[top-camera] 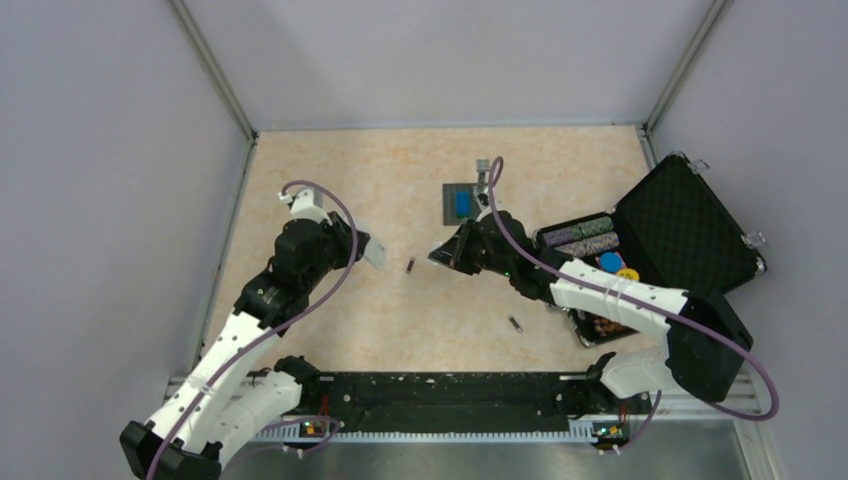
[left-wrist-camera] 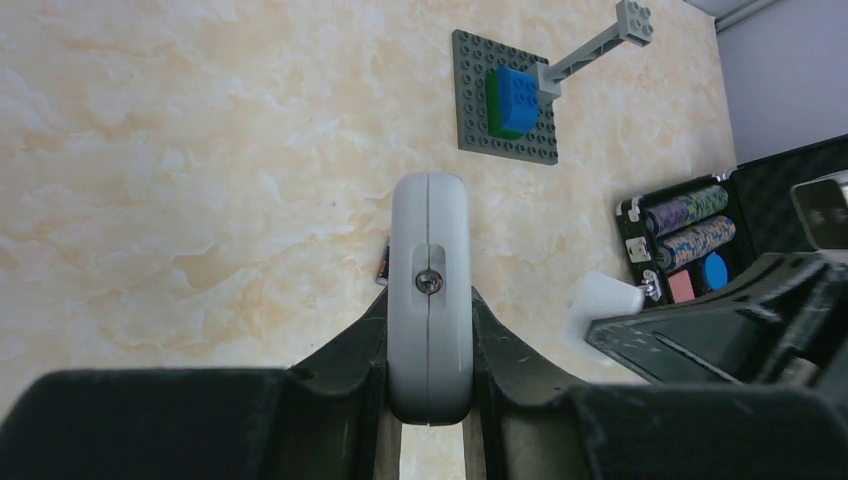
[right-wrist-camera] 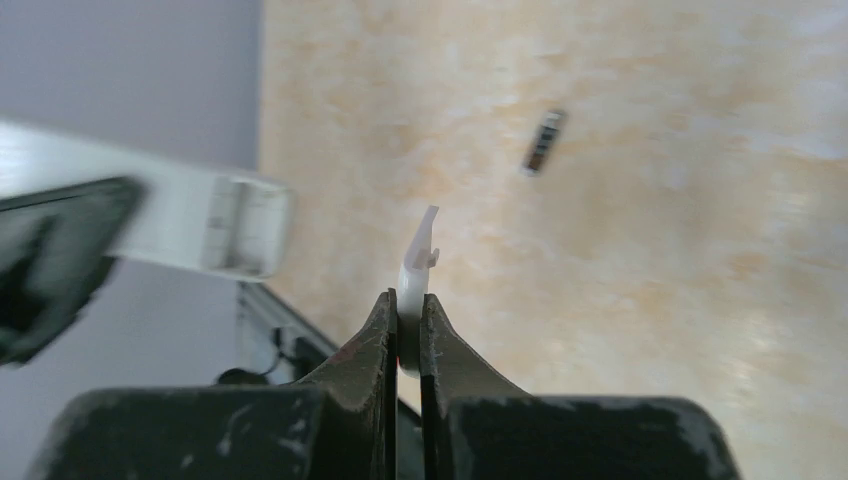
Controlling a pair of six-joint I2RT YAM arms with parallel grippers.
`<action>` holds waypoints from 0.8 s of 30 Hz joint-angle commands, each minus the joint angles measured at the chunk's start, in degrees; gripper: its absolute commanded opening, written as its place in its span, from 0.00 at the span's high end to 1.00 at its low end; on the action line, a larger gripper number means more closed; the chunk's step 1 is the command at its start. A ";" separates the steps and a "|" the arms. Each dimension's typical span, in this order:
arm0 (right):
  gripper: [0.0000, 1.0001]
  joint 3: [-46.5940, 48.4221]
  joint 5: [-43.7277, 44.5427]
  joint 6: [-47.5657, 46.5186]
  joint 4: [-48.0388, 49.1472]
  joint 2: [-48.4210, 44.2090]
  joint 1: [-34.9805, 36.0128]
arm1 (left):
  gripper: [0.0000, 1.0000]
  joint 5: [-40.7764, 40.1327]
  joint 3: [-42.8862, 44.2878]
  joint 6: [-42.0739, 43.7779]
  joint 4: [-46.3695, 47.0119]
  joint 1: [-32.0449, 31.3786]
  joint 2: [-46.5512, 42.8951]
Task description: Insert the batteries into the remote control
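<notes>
My left gripper (left-wrist-camera: 430,312) is shut on the white remote control (left-wrist-camera: 430,240), which I see edge-on with a small screw in its end. The top view shows the remote (top-camera: 373,251) held well above the table. A thin curved white cover piece (right-wrist-camera: 417,255) is pinched in my right gripper (right-wrist-camera: 408,305), which is shut and hangs a short way right of the remote (right-wrist-camera: 205,225). One battery (top-camera: 411,266) lies on the table between the two grippers, also seen as a dark battery (right-wrist-camera: 543,142). A second battery (top-camera: 516,324) lies nearer the arm bases.
A grey square plate with a blue block (top-camera: 461,203) sits behind the right gripper. An open black case (top-camera: 690,225) at the right holds rolls of poker chips (top-camera: 590,238). Grey walls close the table in on the left, back and right.
</notes>
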 commanded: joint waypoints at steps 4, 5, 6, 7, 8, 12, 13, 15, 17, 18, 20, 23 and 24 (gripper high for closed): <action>1.00 2.32 14.11 -7.23 -16.29 8.90 -0.58 | 1.00 0.15 -0.83 0.65 2.56 -0.24 -3.52; 1.00 3.02 15.28 -7.35 -17.72 10.07 -0.59 | 1.00 0.60 -0.97 0.63 2.70 -0.26 -3.78; 1.00 3.74 16.30 -7.55 -19.10 11.29 -0.57 | 1.00 0.84 -1.02 0.36 2.80 -0.21 -4.07; 1.00 4.61 17.58 -7.50 -21.13 12.59 -0.53 | 1.00 1.08 -1.08 0.23 2.75 -0.22 -4.30; 1.00 5.53 18.69 -7.47 -22.95 13.79 -0.60 | 1.00 0.98 -1.00 0.19 2.62 -0.24 -4.59; 0.99 6.92 20.62 -7.65 -25.26 17.27 -0.57 | 1.00 0.54 -1.06 -1.12 2.22 -0.19 -6.09; 0.92 7.12 20.79 -7.75 -25.64 17.73 -0.60 | 1.00 0.65 -1.18 -1.24 2.28 -0.17 -6.47; 0.74 7.32 20.91 -7.92 -26.05 17.86 -0.59 | 1.00 0.87 -0.95 -1.33 1.76 -0.10 -6.91; 0.57 7.37 21.02 -8.11 -26.71 17.03 -0.61 | 1.00 0.90 -0.66 -1.39 1.00 -0.15 -7.18; 0.51 7.34 21.25 -8.11 -27.25 16.39 -0.56 | 1.00 1.00 -0.68 -1.43 0.67 -0.17 -7.44; 0.43 6.60 21.47 -8.68 -27.63 14.26 -0.60 | 1.00 1.14 -0.74 -1.70 0.22 -0.08 -8.09; 0.40 5.42 21.35 -9.36 -30.19 10.48 -0.60 | 1.00 1.56 -0.81 -2.08 -0.35 -0.16 -9.33; 0.40 4.94 21.43 -9.35 -31.51 9.16 -0.56 | 1.00 1.89 -0.66 -2.28 -0.54 -0.17 -9.68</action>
